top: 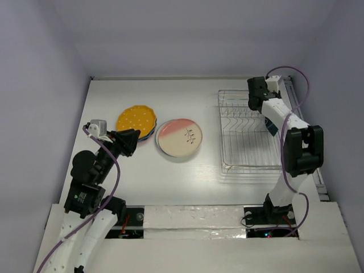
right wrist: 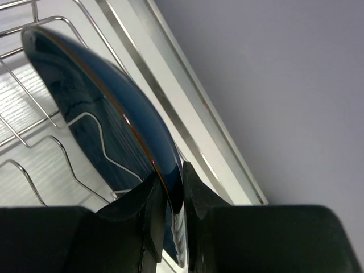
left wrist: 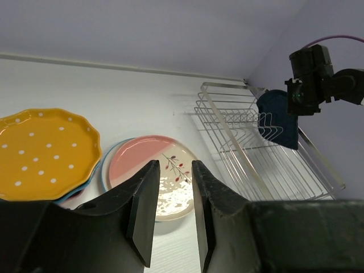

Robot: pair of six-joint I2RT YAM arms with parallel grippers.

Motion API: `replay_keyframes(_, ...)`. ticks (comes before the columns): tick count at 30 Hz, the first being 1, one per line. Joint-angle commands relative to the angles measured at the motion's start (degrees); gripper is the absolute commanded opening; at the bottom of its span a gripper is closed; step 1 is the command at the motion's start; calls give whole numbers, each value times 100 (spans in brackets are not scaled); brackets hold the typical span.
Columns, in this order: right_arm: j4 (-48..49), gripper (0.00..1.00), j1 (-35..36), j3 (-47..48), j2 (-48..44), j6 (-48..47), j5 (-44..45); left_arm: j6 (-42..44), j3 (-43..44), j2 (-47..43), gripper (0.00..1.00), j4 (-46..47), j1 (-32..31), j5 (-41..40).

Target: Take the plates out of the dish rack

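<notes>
One navy plate (right wrist: 91, 108) in rack (top: 250, 168), right gripper (right wrist: 169, 187) pinching it; left gripper (left wrist: 173, 170) ajar, empty.

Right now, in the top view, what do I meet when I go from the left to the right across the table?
Orange plate → cream and pink plate → dish rack, holding the navy plate toward its right side.

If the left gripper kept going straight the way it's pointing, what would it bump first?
Most likely the pink-and-cream plate: the left gripper aims right at it in its wrist view. Its height above the table is unclear, so it might skim over the rim instead.
</notes>
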Motion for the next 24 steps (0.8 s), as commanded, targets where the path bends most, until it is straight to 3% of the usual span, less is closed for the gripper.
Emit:
replay_keyframes(1,802,0,192,178,-907,-237,581,56,257,6,26,186,-41,-36)
replay_keyframes(6,891,0,245,266,-1356,-255,468,47,240,33,26,204,-41,-36)
replay_keyframes(13,1242,0,298,-50,-2394,35,-939,47,222,103,27,221,11,-27)
replay_keyframes(24,918,0,298,134,-1981,87,-359,38,213,200,27,239,117,17)
